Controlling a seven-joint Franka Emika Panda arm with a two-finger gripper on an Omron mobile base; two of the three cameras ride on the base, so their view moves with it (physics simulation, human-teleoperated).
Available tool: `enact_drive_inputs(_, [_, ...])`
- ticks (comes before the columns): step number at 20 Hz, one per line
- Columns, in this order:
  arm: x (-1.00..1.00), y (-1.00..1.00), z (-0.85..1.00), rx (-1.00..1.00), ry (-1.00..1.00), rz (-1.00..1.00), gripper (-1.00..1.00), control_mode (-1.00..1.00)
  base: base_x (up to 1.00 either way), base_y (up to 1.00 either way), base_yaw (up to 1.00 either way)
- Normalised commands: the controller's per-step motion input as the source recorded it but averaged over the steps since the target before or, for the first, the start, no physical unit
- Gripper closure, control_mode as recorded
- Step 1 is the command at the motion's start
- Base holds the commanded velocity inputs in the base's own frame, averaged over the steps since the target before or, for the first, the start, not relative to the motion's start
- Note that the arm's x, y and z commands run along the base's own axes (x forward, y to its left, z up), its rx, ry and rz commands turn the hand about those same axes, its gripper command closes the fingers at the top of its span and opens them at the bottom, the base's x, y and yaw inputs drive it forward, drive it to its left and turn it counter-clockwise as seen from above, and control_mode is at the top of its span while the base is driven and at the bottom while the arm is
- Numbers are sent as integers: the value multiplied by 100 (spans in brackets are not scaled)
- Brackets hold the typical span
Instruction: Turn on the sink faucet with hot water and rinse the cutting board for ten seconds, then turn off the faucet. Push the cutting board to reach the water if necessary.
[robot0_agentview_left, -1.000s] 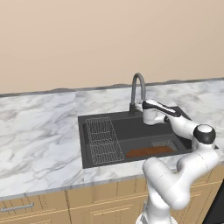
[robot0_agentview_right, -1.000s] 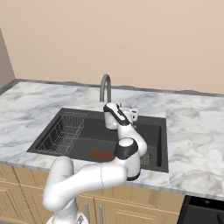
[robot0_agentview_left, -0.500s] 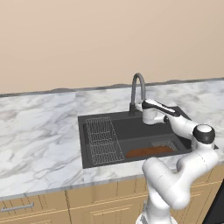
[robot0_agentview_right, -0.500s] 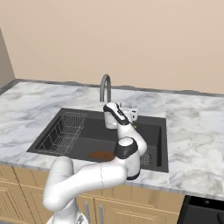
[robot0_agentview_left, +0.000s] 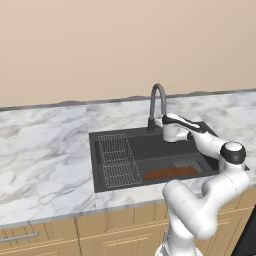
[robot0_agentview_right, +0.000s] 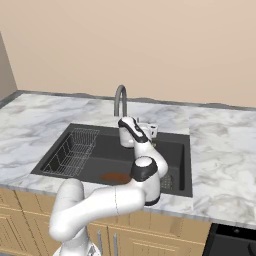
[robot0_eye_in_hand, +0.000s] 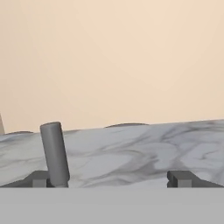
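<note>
From the left base view we see no blue stream under the slim dark grey gooseneck faucet (robot0_agentview_left: 157, 102), so the rinse is not begun; the reddish-brown wooden cutting board (robot0_agentview_left: 170, 173) lies at the front right of the matte black sink (robot0_agentview_left: 93, 155). From the right, our white arm's gripper (robot0_agentview_right: 145, 131) sits beside the faucet base. Through the hand view its fingertips (robot0_eye_in_hand: 183, 178) stand wide apart, holding nothing.

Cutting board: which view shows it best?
Left base view: the cutting board lies flat along the sink's near edge, beside the wire rack, mostly unobstructed. In the right base view the arm covers part of it. The hand view faces the counter and wall instead.
</note>
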Motion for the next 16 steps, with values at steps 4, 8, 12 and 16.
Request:
enact_drive_inputs(4, [18,0,0,0,0,0,-100,-100,0,0,0])
enact_drive_inputs(8, [20,0,0,0,0,0,-100,-100,0,0,0])
enact_drive_inputs(12, [2,0,0,0,0,0,-100,-100,0,0,0])
enact_drive_inputs(16, [0,0,0,0,0,0,-100,-100,0,0,0])
